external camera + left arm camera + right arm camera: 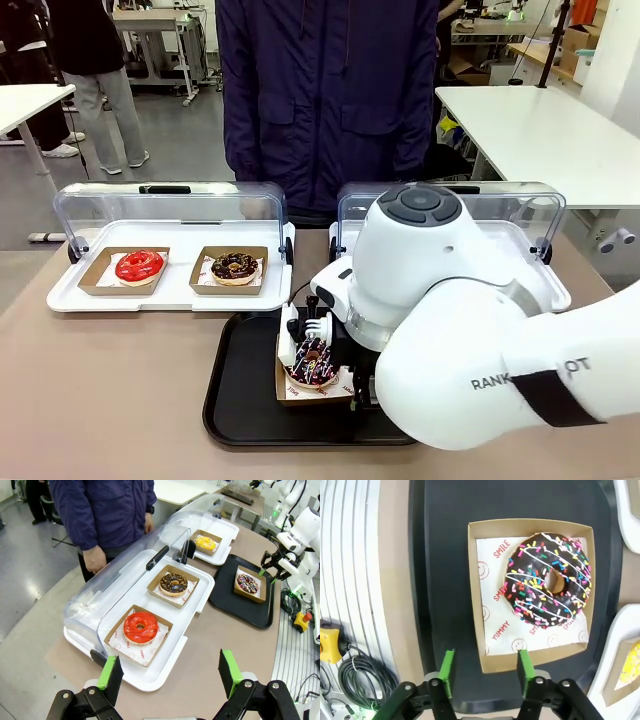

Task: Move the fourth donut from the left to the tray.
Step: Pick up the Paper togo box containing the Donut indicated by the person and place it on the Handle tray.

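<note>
1. Right gripper [484, 672]: jaws parted, nothing between them; green pads straddle the near wall of the cardboard holder [535, 592] without pinching it.
2. Left gripper [170, 672]: spread wide, empty, off above the table.
3. Sprinkled chocolate donut [548, 585] sits in its holder on the black tray [445, 555].
4. Judgement: light, soft, glaze smears easily. Grip the stiff holder wall, never the donut.

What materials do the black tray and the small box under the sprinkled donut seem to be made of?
Tray: likely plastic, smooth black with a faint sheen and rounded, moulded rim. Box: looks like brown cardboard, matte, with thin folded walls.
</note>
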{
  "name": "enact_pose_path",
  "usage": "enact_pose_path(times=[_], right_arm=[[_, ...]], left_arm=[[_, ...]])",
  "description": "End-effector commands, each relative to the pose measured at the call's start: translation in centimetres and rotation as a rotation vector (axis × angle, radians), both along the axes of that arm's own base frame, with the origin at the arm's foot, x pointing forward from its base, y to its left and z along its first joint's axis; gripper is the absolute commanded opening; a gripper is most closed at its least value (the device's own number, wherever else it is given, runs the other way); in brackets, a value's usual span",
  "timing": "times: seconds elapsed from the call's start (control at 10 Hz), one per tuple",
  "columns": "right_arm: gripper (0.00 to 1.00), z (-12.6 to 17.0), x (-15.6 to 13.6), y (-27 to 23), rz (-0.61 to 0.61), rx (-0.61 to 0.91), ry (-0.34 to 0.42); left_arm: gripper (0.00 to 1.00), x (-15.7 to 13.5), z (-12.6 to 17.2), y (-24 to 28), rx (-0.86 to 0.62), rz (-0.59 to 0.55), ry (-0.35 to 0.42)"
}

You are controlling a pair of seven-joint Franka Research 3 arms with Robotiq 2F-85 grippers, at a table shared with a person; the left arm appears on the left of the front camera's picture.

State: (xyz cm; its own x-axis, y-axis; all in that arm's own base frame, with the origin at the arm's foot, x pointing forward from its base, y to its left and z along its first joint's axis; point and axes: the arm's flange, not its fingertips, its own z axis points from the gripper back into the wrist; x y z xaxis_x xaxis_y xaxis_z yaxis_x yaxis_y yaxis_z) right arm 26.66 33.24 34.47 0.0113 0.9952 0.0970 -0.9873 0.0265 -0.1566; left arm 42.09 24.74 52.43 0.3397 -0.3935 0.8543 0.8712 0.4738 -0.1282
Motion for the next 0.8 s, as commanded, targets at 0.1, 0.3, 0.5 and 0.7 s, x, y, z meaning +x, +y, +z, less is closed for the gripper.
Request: enact_pose_path(times=[0.1,0.3,0.5,0.7], right_arm=[[1.0,3.3,-1.0,-1.9,0.028,0.01,0.018],[1.0,5.0,-1.6,-2.6,0.048,0.017,0.012],[1.0,6.1,-1.3,-3.2,0.091,0.007,0.025],[1.0,5.0,-1.0,-1.7,0.028,-0.001,-0.009]], left_arm=[[1.0,-0.2,0.2,-0.1,-0.004,-0.004,-0.002],[1.0,-0.2,0.2,-0.1,-0.004,-0.004,-0.002],[1.0,-0.2,0.2,-0.1,-0.004,-0.004,-0.002],[1.0,-0.2,0.2,-0.1,-0.004,-0.004,-0.002]])
